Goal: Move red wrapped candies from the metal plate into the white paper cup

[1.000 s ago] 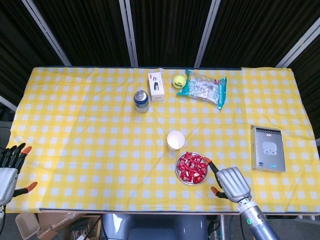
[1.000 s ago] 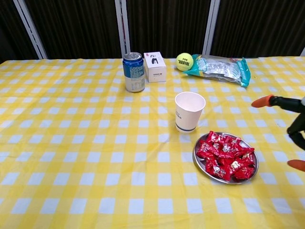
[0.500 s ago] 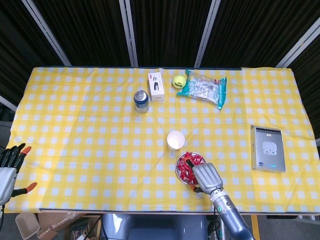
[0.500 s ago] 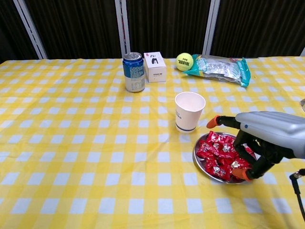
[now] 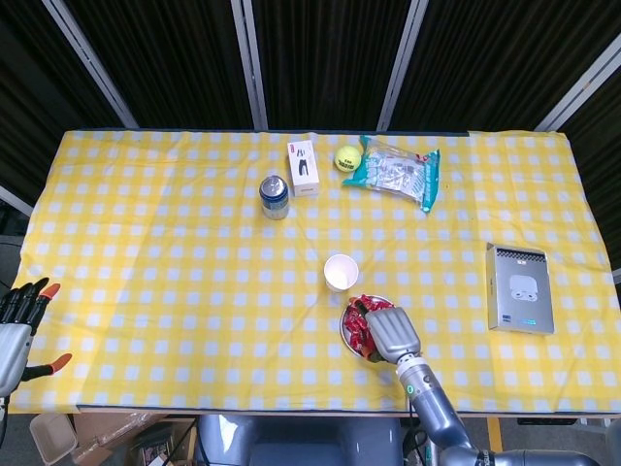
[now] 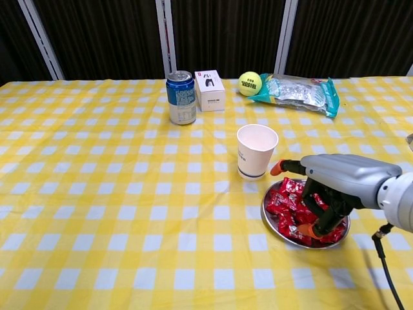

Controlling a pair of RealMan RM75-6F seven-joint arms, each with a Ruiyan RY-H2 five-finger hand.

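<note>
- The red wrapped candies [image 6: 292, 206] sit heaped on the metal plate [image 6: 270, 217], near-right part of the bench [image 6: 97, 194], and the white paper cup [image 6: 256, 150] stands just beyond the plate, close but not touching as far as I can see.
- The right hand [image 6: 332, 190] is over the pile, fingers [image 6: 317, 227] curled down into the wrappers; I honestly cannot tell whether it has one pinched or is just resting on them.
- My guess on handling: these are light, crinkly and a bit slippery, so they'll slide in a heap. Best bet is pinching one across its middle, or by a twisted end, from the top of the pile.
- The cup looks light and tippy too, so drop from above rather than bumping the rim.
- The left hand [image 5: 17, 325] is way off at the near-left edge, fingers spread, holding nothing.
- Further back: a soda can [image 6: 181, 97], a small white box [image 6: 210, 90], a tennis ball [image 6: 250, 83], a snack bag [image 6: 297, 92]. A grey device [image 5: 520, 287] lies far right.
</note>
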